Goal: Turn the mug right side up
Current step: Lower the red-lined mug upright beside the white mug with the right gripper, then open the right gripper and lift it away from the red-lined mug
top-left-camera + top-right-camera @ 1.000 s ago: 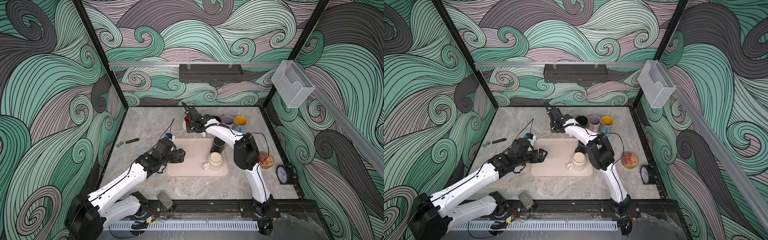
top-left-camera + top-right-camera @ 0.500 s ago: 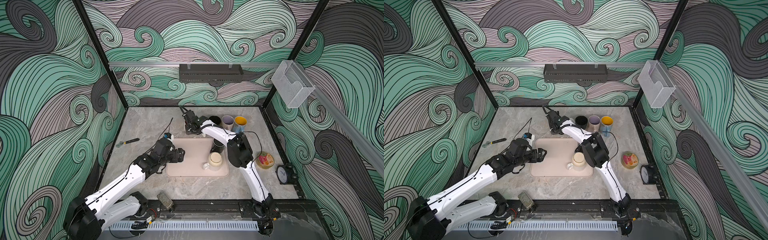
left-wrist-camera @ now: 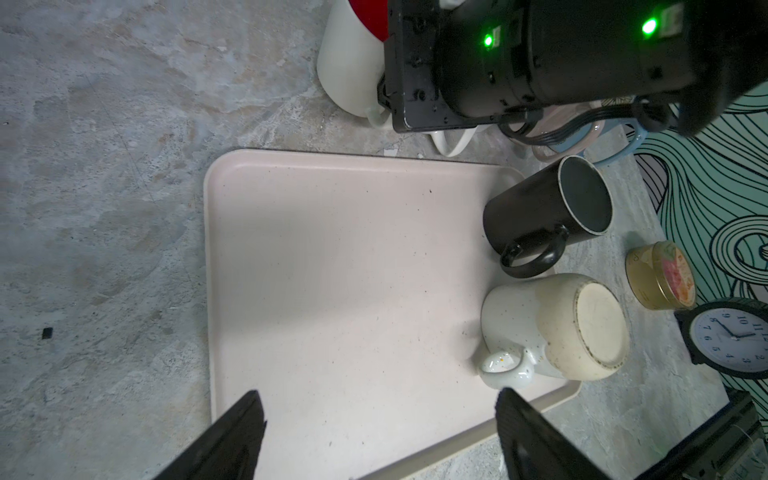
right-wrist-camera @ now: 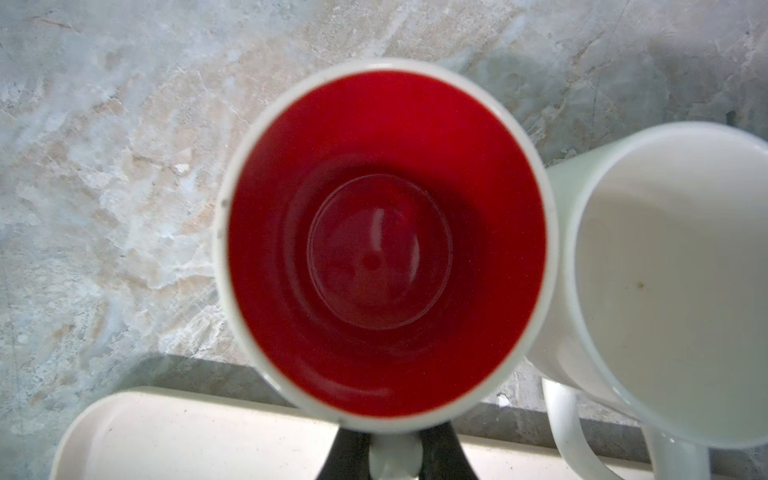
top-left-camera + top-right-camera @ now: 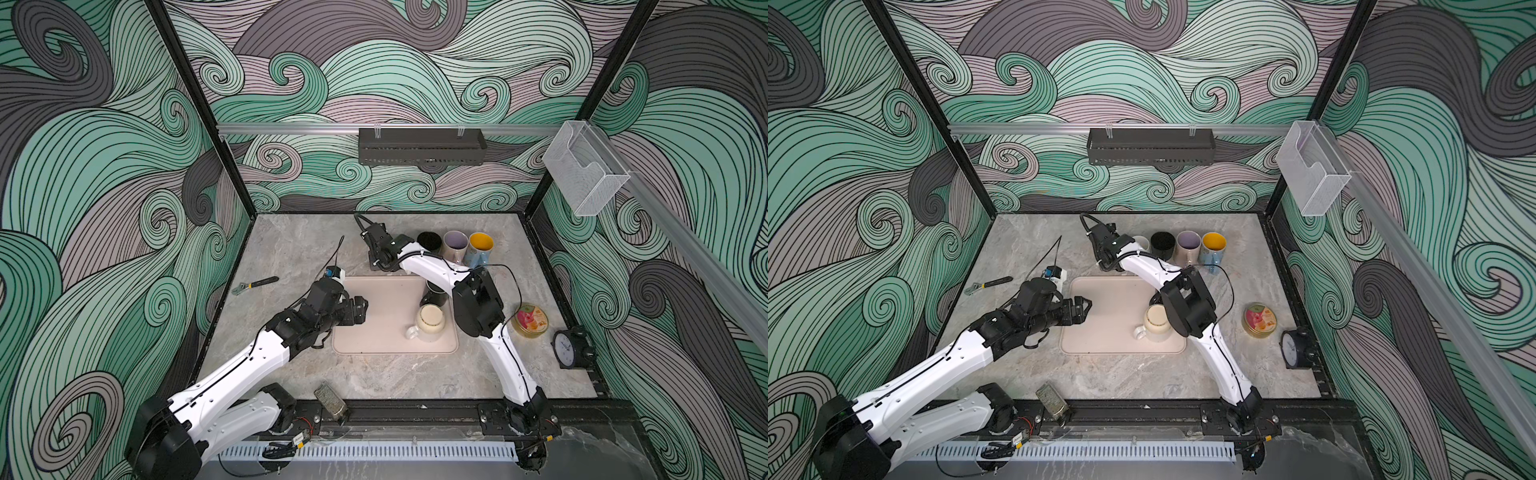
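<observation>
A cream speckled mug point(image 5: 431, 322) point(image 5: 1156, 322) point(image 3: 582, 328) stands upside down on the pink tray point(image 5: 382, 332) point(image 3: 332, 249), base up, near its right end. My left gripper point(image 5: 361, 309) point(image 5: 1086, 307) point(image 3: 378, 399) hangs open over the tray's left edge, well short of that mug. Behind the tray, my right gripper point(image 5: 380, 259) point(image 4: 395, 453) is shut on the handle of a white mug with a red inside point(image 4: 386, 241) point(image 3: 353, 62). That mug is mouth up, next to a plain white mug point(image 4: 673, 282) point(image 5: 1140, 242). In both top views the gripper hides it.
A black mug point(image 3: 548, 212) stands on the tray beside the cream one. Black point(image 5: 429, 241), lilac point(image 5: 455, 245) and yellow-lined point(image 5: 480, 247) mugs line the back. A wrench point(image 5: 254, 285) lies left; a tin point(image 5: 530, 321) and a clock point(image 5: 567, 347) sit right.
The right arm has come down slightly with the red-lined mug in its grip. The left arm has hardly moved.
</observation>
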Motion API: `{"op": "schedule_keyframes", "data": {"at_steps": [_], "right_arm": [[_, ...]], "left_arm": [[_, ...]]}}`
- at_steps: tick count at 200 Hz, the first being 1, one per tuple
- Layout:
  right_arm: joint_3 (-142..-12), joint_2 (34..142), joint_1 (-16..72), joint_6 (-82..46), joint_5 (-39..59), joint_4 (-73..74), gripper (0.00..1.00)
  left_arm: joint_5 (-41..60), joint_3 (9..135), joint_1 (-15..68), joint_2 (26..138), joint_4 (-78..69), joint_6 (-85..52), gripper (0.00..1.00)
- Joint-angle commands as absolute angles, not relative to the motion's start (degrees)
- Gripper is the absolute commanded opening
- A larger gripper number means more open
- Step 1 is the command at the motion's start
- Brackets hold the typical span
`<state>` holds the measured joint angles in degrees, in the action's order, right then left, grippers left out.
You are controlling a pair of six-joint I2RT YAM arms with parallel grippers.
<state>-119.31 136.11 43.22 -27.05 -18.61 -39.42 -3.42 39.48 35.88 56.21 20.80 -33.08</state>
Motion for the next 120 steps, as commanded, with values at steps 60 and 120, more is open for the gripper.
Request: {"op": "schedule_keyframes", "data": {"at_steps": [60,120], "right_arm": [[-118.8,137.5,44.5,-30.8,-25.5,-37.8,0.00],[-118.8,138.1,44.6,-31.0,-23.7,-37.7,0.20]], "left_arm": [[-4.8,38.6,36.0,54.4,20.3,-33.9,0.89],[-5.9,37.3,36.0,52.7,20.0,-34.6,0.89]]}}
